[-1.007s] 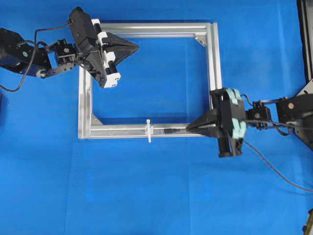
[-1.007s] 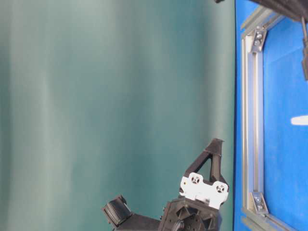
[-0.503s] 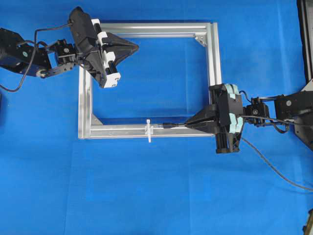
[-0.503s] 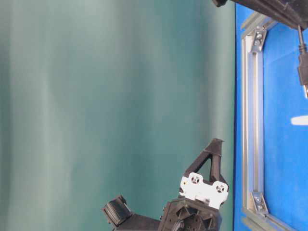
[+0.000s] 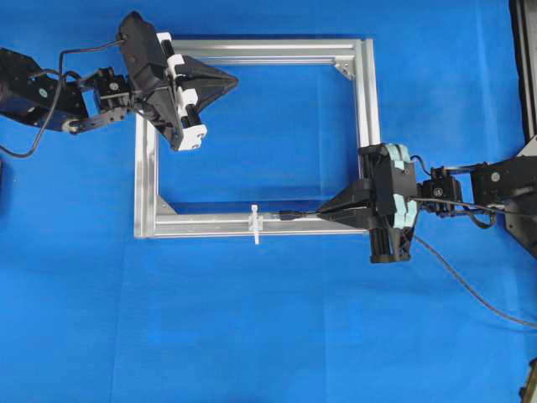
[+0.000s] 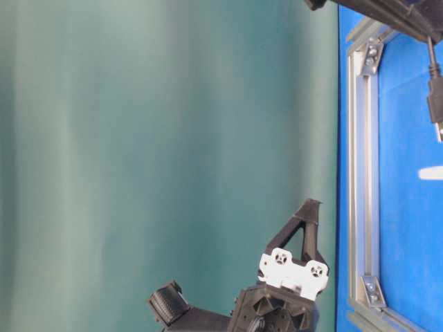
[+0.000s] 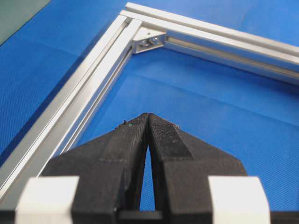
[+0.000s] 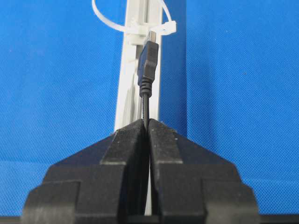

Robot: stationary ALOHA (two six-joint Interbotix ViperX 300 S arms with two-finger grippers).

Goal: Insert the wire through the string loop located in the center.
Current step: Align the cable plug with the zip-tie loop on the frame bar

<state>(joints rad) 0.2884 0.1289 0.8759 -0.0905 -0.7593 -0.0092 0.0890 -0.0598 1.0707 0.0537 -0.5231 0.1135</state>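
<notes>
Right gripper (image 8: 145, 122): my fingers clamp the wire (image 8: 145, 105), plug forward.
Wire: plug tip over the frame (image 5: 361, 117) bar, just short of the loop (image 8: 135, 25), aimed at it.
Left gripper (image 7: 148, 116): my fingers together, empty, above the frame's far corner.

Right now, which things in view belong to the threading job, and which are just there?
In the job:
- wire, pinched in the right hand
- string loop on the frame's near bar, just ahead of the plug

Just there:
- aluminium frame
- corner brackets
- left hand, shut and empty, over the far corner
- blue mat
</notes>
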